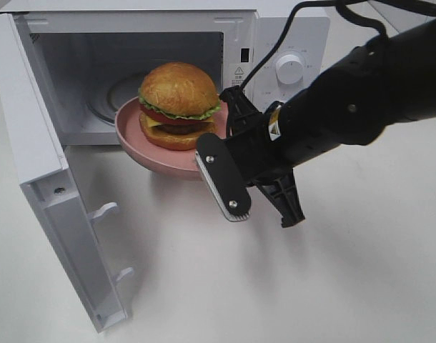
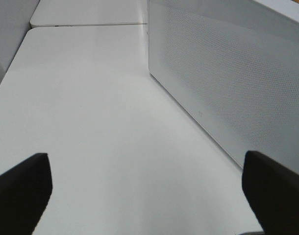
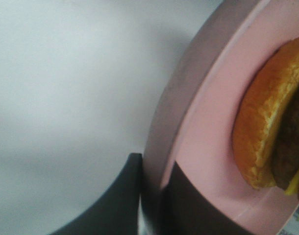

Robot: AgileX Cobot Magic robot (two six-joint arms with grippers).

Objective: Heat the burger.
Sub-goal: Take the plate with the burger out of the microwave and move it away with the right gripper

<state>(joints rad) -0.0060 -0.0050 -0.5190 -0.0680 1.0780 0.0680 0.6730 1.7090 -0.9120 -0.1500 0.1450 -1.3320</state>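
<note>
While clamping the pink plate (image 3: 198,122) rim, the right gripper (image 3: 157,196) is carrying the burger (image 1: 179,103) out of the microwave (image 1: 132,43) ahead. Left gripper (image 2: 147,188) is idling wide open, holding nothing

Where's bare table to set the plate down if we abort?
Free: table in front of the microwave, right of its open door; also the stretch beside its perforated side. Crowded: the doorway, filled by pink plate, burger and right gripper.

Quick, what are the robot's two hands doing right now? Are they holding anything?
Left gripper: open, holding nothing, over the white table.
Right gripper: shut on the rim of the pink plate with the burger on it.
</note>
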